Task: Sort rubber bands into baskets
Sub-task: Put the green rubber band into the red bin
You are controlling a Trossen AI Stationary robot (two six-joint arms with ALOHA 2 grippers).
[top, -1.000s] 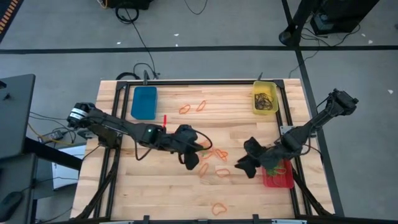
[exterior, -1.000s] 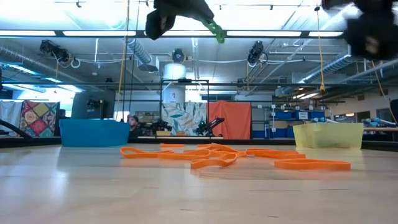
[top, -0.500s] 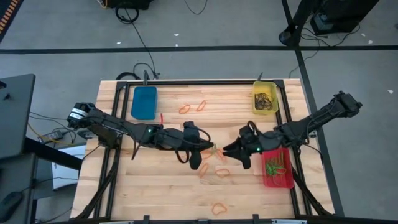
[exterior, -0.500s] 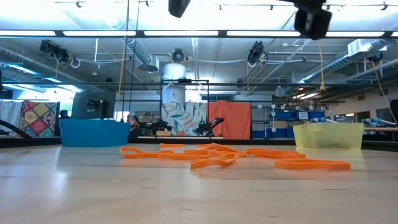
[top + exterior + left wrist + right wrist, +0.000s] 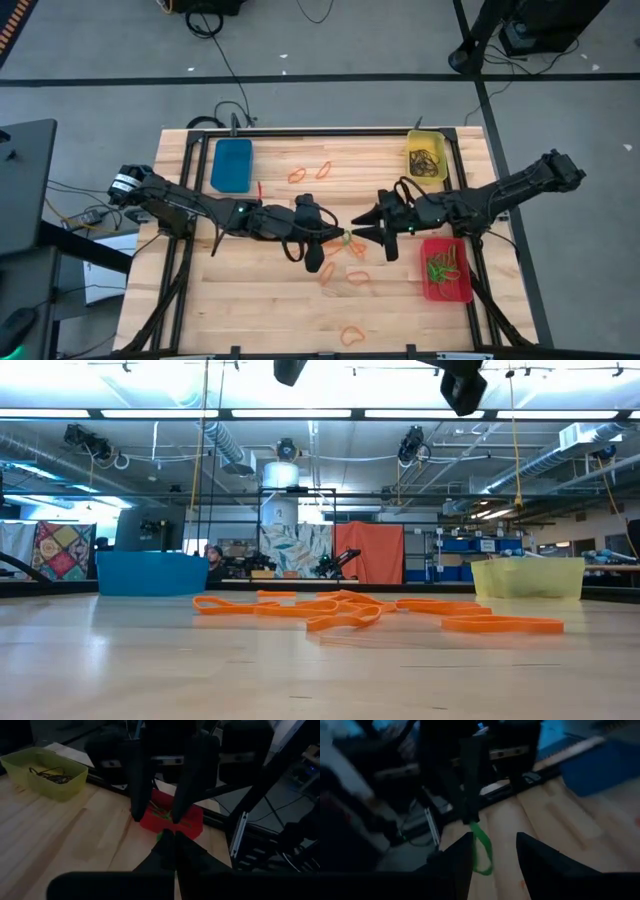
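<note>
Green rubber band [image 5: 481,851] pinched in my left hand [image 5: 343,237]; right hand [image 5: 357,228], half-open, has swung in from red basket [image 5: 447,285]; handover looks next.

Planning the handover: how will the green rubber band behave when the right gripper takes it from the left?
Likely floppy: the green rubber band hangs limp from the shut left gripper. Probably very light, being a thin loop. It may swing or stretch, so the open right gripper, fingers either side of it, should close low on the dangling part.
</note>
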